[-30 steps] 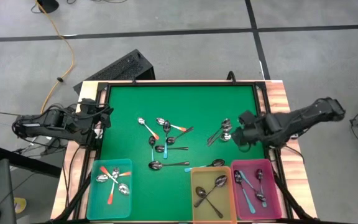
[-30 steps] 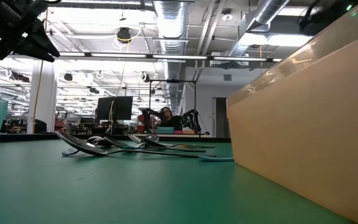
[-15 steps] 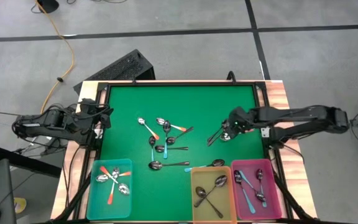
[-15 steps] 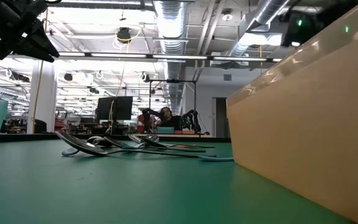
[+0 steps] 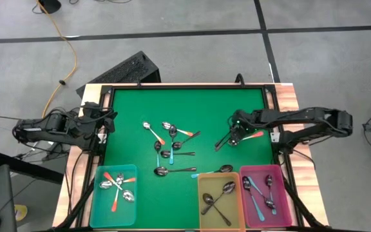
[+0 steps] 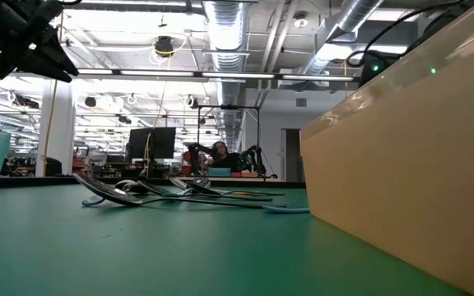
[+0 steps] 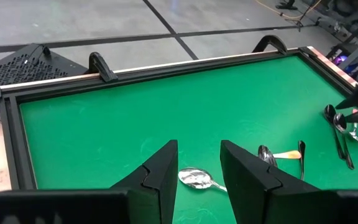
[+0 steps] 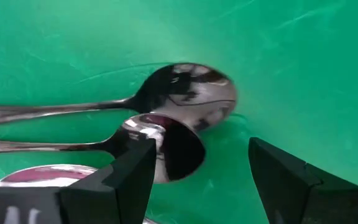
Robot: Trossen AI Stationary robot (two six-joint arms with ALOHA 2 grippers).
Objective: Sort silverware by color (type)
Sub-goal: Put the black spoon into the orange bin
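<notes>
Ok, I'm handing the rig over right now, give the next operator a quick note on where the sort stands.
Right gripper: open, low over the plain metal spoons at the mat's right side, nothing held.
Left gripper: parked at the left edge, fingers apart, empty.
Done: orange-handled spoons in the teal bin, plain ones in the yellow bin, blue-handled ones in the pink bin.
Left: the mixed pile mid-mat, the right cluster, and one spoon by the yellow bin.

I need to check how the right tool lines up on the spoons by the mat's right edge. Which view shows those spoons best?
The right wrist view: the plain metal spoons fill it, between the open right tool. The high view shows them small; the left wrist view, far off; the low view hides them.
</notes>
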